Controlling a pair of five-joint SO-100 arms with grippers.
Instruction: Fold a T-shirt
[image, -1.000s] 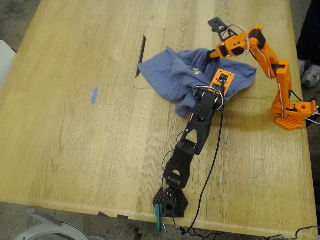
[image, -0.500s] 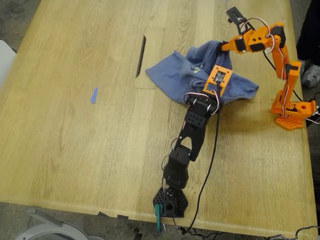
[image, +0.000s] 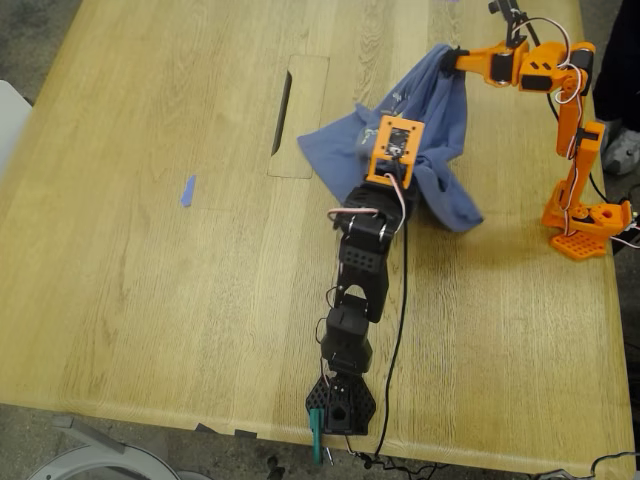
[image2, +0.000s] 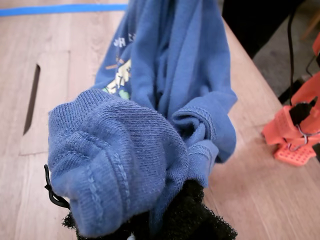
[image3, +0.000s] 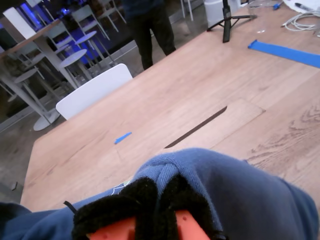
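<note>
Aloft, T-shirt (image: 430, 130) — bunched, hanging diagonally

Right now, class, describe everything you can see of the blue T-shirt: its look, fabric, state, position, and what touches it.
The T-shirt is slate-blue, soft ribbed-looking knit with stitched hems, and carries a small green-yellow print with white lettering. It is crumpled, not folded. My second claw holds one bunched edge raised near the table's far side; my first claw grips another bunch. Fabric hangs stretched between them, while the lower part trails on the wooden table beside the cable slot.
</note>
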